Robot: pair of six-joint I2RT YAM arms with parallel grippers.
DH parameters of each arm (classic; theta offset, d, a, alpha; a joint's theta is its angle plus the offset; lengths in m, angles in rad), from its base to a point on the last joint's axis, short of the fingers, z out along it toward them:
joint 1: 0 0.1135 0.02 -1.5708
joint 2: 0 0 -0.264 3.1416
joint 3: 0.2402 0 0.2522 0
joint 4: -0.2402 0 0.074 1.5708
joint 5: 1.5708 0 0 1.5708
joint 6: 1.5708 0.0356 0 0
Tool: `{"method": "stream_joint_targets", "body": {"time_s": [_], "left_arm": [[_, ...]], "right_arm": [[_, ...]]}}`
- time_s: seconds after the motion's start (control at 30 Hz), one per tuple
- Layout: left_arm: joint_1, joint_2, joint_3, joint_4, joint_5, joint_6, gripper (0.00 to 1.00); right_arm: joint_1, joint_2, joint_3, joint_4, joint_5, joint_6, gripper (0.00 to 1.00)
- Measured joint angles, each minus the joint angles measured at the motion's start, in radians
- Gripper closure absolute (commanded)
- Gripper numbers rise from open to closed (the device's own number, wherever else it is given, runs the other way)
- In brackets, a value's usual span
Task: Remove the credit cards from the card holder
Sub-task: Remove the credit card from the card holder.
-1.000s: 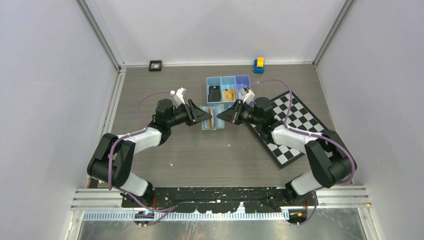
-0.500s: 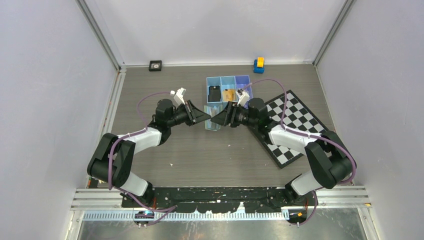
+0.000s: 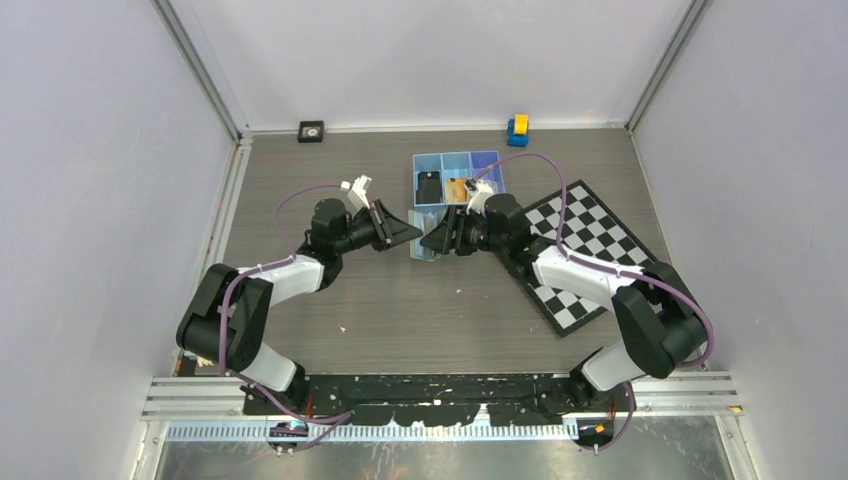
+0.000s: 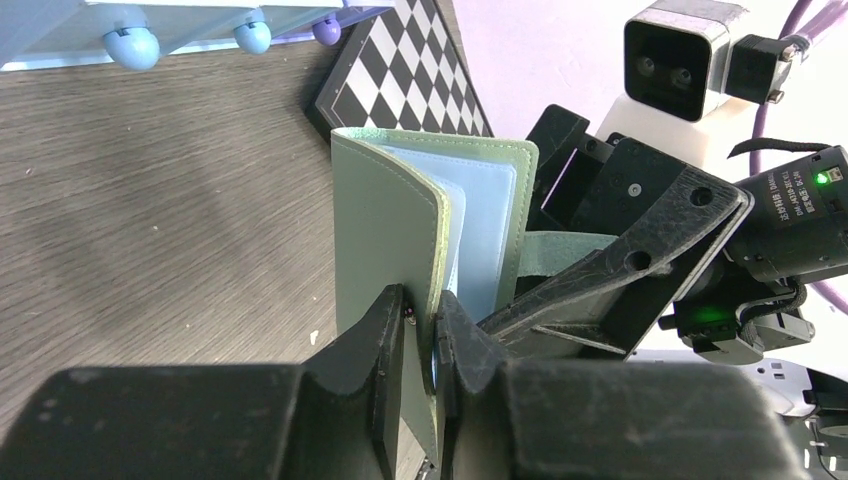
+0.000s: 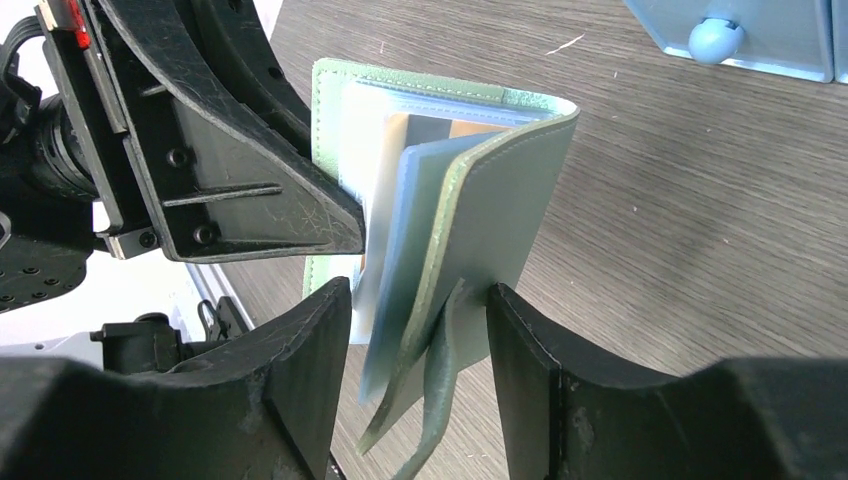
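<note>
The sage-green card holder [image 4: 385,230] stands partly open between the two grippers near the table's middle [image 3: 426,247]. My left gripper [image 4: 422,320] is shut on one green cover. My right gripper [image 5: 420,300] is open; its jaws straddle the other cover [image 5: 510,200], the hanging tab and the pale blue inner leaves without pinching them. An orange tint shows between the leaves; I cannot tell whether it is a card. A black credit card [image 3: 428,187] and a gold-orange one [image 3: 458,188] lie in the blue tray [image 3: 457,155] behind.
A checkerboard [image 3: 590,250] lies under the right arm. A yellow-and-blue toy [image 3: 517,129] and a small black square [image 3: 311,130] sit at the back wall. The tray's round feet [image 4: 130,45] show close behind the card holder.
The card holder still stands partly open between the grippers. My left gripper has shut on its cover. My right gripper has opened and slid left over it.
</note>
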Motion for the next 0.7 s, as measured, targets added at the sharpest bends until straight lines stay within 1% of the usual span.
{"method": "stream_joint_targets", "body": {"time_s": [0.13, 0.2, 0.27, 0.33, 0.4, 0.47, 0.57, 0.7], "left_arm": [[0.0, 0.008, 0.0, 0.006, 0.0, -0.003, 0.87], [0.0, 0.01, 0.0, 0.006, 0.0, -0.003, 0.84], [0.0, 0.011, 0.0, 0.007, 0.0, -0.004, 0.81], [-0.001, 0.012, 0.0, 0.009, 0.0, -0.003, 0.76], [-0.001, 0.013, 0.0, 0.01, 0.0, -0.004, 0.7], [-0.002, 0.013, 0.0, 0.013, 0.0, -0.005, 0.67], [-0.003, 0.013, 0.0, 0.017, 0.0, -0.007, 0.67], [-0.003, 0.013, 0.0, 0.023, 0.0, -0.007, 0.68]], "right_arm": [[0.005, 0.01, 0.011, -0.017, 0.011, -0.009, 0.4], [0.006, 0.012, 0.014, -0.025, 0.014, -0.011, 0.5], [0.006, 0.013, 0.016, -0.03, 0.018, -0.014, 0.58], [0.008, 0.013, 0.016, -0.032, 0.017, -0.013, 0.68], [0.012, 0.013, 0.017, -0.032, 0.017, -0.014, 0.73], [0.013, 0.013, 0.017, -0.035, 0.016, -0.013, 0.79], [0.013, 0.013, 0.017, -0.035, 0.013, -0.01, 0.87], [0.011, 0.013, 0.017, -0.036, 0.014, -0.007, 0.95]]}}
